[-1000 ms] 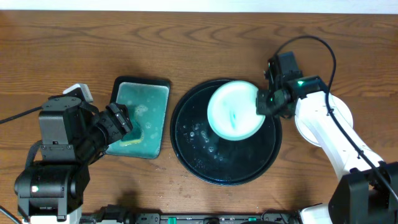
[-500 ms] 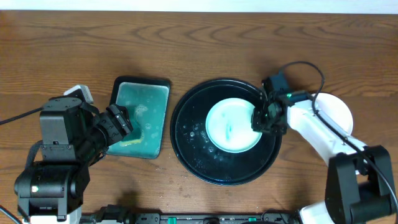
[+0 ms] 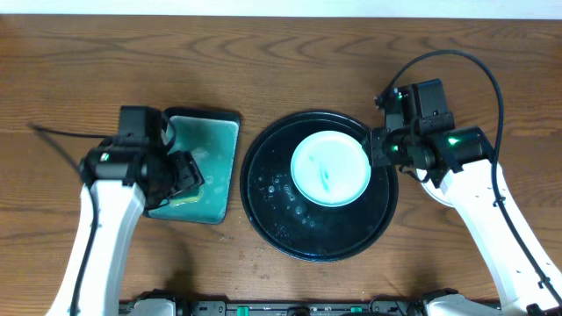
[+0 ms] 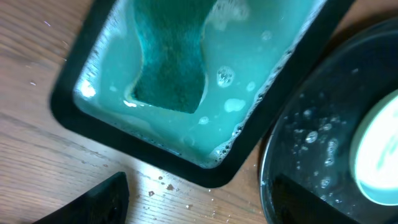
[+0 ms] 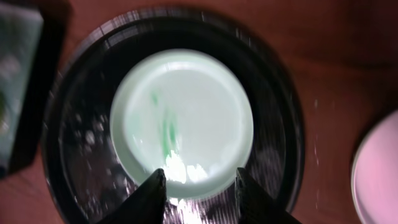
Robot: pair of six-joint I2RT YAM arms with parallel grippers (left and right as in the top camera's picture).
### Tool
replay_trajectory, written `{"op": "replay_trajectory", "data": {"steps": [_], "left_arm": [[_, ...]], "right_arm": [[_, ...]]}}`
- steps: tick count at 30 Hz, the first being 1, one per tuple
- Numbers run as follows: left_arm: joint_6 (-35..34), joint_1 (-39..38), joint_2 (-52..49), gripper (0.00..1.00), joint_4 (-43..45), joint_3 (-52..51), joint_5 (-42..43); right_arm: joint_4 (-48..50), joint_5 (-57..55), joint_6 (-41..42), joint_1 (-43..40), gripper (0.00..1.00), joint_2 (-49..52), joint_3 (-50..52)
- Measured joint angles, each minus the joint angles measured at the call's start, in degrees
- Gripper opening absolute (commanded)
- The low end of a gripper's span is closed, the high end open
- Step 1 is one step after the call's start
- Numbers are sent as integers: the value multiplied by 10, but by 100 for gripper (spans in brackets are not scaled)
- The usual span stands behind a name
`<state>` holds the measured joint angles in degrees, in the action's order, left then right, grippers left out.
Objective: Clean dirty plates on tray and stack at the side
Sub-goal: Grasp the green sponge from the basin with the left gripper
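Right end effector (image 5: pixel 200 180) hovers at the right rim of the plate (image 3: pixel 329 167), fingers parted to a moderate gap and holding nothing. The plate lies flat in the upper right of the tray (image 3: pixel 263 211), and its green smear (image 5: pixel 165 130) is not yet cleaned.

Over on the other side, the left end effector (image 3: pixel 184 172) sits above the dish (image 4: pixel 68 93) of teal liquid with its fingers spread wide, also empty. The sponge (image 4: pixel 171 56) lies soaking in the dish.

The step in hand looks like fetching that sponge. To do it well, the left arm should come straight down, pinch the sponge across its narrow width and lift slowly so it drips into the dish rather than onto the tabletop (image 3: pixel 263 53). The right fingers might pin the plate's rim so it doesn't skate on the wet tray during scrubbing.

The overhead view gives the layout, with dish and tray just beside each other. Only the left wrist view shows the sponge clearly. And the right wrist view catches a second plate (image 5: pixel 379 168) off the tray, at the frame's right edge, which the right arm hides from above.
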<state>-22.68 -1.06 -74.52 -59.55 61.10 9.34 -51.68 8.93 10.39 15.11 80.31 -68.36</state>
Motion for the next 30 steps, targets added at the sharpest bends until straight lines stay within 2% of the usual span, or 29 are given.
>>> {"op": "replay_trajectory", "data": {"steps": [3, 7, 10, 12, 15, 17, 18, 20, 21, 26, 30], "left_arm": [[6, 0, -24, 72, 25, 0, -3], [13, -1, -63, 57, 71, 0, -27], [16, -1, -117, 56, 79, 0, -53], [12, -1, -161, 49, 83, 0, -78], [3, 0, -224, 39, 104, 0, -100], [2, 1, -260, 37, 121, 0, -102], [2, 1, -271, 33, 127, 0, -101], [-1, 1, -277, 12, 136, 0, -99], [-2, 1, -277, 7, 140, 0, -97], [6, 1, -277, 7, 134, 7, -82], [16, 2, -268, 7, 115, 18, -62]], "right_arm": [[-14, -4, -3, 0, 33, 6, 3], [-15, -6, -4, 0, 31, 13, 6], [-18, -7, -4, 0, 30, 17, 6], [-24, -7, -4, 0, 30, 18, 6], [-31, -8, -4, 0, 35, 18, 7], [-32, -9, -2, 0, 39, 18, 7], [-31, -11, -1, 0, 40, 18, 7], [-32, -27, 16, 0, 47, 18, 7], [-32, -40, 31, 0, 49, 18, 7], [-26, -99, 103, -24, 52, 35, 7], [-21, -100, 118, -59, 47, 71, 7]]}}
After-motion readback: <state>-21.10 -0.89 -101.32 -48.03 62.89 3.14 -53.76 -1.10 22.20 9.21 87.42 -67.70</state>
